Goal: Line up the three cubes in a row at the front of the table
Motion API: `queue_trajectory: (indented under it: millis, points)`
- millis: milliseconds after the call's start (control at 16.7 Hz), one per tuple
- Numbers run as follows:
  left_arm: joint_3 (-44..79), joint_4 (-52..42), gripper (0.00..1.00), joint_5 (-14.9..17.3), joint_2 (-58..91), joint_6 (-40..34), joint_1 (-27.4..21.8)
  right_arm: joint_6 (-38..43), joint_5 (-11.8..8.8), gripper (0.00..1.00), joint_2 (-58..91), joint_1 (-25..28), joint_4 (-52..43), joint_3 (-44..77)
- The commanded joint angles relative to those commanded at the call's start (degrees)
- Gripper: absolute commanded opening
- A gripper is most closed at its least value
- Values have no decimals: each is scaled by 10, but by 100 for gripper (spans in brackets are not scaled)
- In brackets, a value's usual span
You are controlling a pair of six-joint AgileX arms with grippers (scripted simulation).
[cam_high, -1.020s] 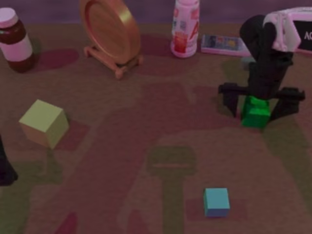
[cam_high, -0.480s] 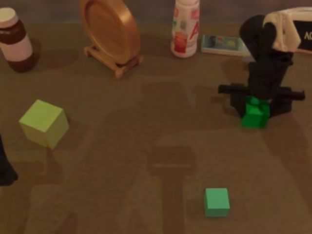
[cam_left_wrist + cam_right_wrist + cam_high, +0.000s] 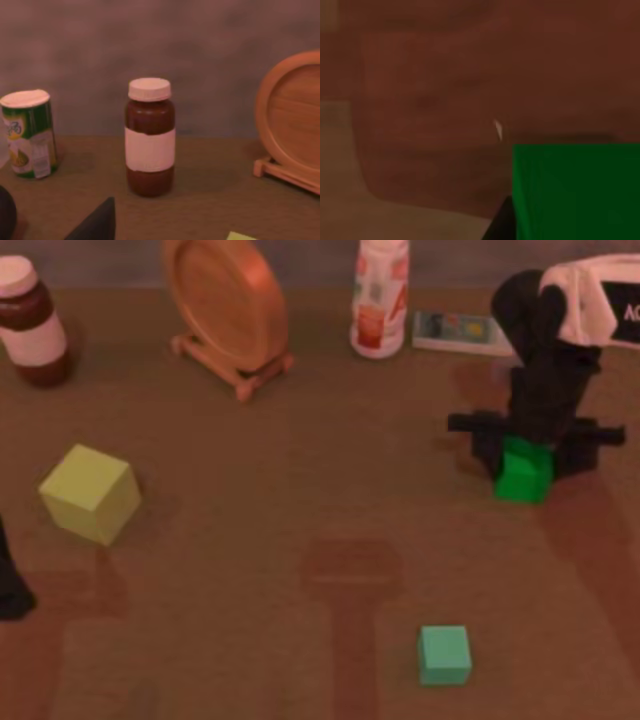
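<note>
Right end effector (image 3: pixel 524 452) engaged on bright green cube (image 3: pixel 524 472).
Fingers closed against its sides at tabletop (image 3: pixel 300 500) right, presumably for carrying forward to the row; left arm parked.

The top view looks down from above, tilted slightly toward the back edge of the table (image 3: pixel 300 500), taking in the whole spread: sauce jar (image 3: pixel 30 320) upper left, wooden plate on its stand (image 3: pixel 225 310) upper centre, right arm upper right. The left wrist view sits low, almost level with the tabletop, facing the back wall; it shares that sauce jar (image 3: pixel 149 137) and the wooden plate (image 3: pixel 292 120) with the top view. The right wrist view is pressed in very close, with the bright green cube (image 3: pixel 575 192) filling its lower right; the overhead shows that same cube (image 3: pixel 523 472) at right.
</note>
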Motion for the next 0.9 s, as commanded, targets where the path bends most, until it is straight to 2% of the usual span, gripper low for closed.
queue_trajectory:
  millis: [420,780,900]
  points:
    - [0,0,100,0,0,0,0,0,0,0,-37,4,-121,80]
    - [0,0,100,0,0,0,0,1,-1,0,-41,3,-128,85]
    - [0,0,100,0,0,0,0,18,0,0,-53,23,-125,71]
